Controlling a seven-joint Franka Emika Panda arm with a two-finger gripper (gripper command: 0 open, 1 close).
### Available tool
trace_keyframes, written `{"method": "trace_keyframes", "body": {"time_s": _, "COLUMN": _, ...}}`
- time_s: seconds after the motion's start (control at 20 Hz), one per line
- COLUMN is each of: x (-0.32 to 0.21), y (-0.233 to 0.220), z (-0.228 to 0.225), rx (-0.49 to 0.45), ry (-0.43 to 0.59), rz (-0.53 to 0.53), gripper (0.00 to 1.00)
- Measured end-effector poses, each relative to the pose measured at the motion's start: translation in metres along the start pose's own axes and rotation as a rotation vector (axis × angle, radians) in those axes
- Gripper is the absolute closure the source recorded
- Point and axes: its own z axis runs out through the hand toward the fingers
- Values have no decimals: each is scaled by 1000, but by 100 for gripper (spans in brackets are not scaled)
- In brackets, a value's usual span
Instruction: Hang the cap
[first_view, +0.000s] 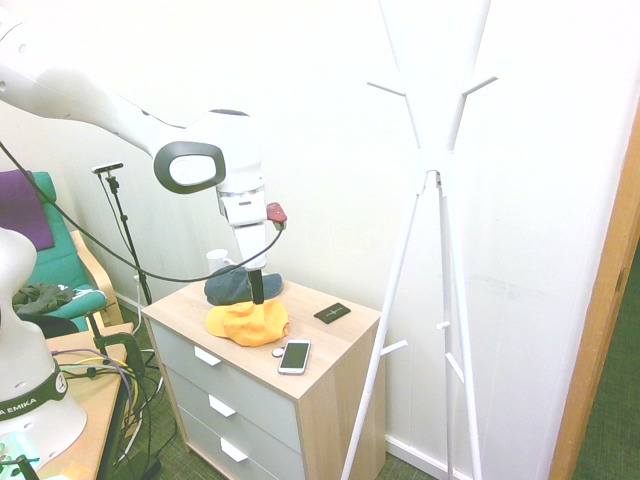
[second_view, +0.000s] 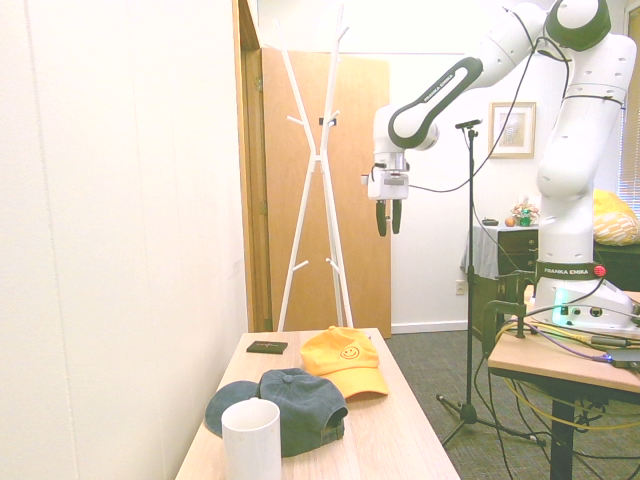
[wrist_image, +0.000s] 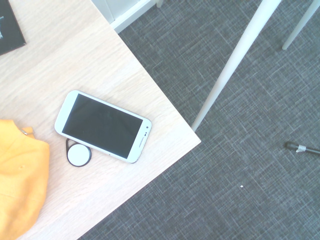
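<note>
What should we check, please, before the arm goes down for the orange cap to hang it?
1. Gripper open and empty, hanging above the dresser: ok.
2. Orange cap uncovered, nothing lying on it: ok.
3. Dark cap separate from the orange cap: cannot tell; they sit very close.
4. Phone and round white disc beside the orange cap: not ok, tight clearance.
5. Coat rack upright with bare pegs: ok.
6. White cup away from the orange cap: ok.

Below me: soft orange cloth cap (wrist_image: 20, 180), pale matt wood-grain desk (wrist_image: 100, 55), glossy glass-fronted phone (wrist_image: 102, 126) (white plastic rim), rough grey carpet (wrist_image: 240, 190).
</note>
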Motion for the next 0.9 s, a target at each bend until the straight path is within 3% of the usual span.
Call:
{"method": "trace_keyframes", "body": {"time_s": 0.25, "x": -10, "y": -13, "z": 10, "rx": -3, "ry": 3, "rz": -21, "gripper": 0}}
{"method": "trace_keyframes", "body": {"time_s": 0.6, "x": -91, "y": -108, "z": 76, "rx": -5, "ry": 2, "rz": -96, "gripper": 0}}
{"method": "trace_keyframes", "body": {"time_s": 0.9, "x": -126, "y": -171, "z": 122, "rx": -37, "ry": -20, "rz": -137, "gripper": 0}}
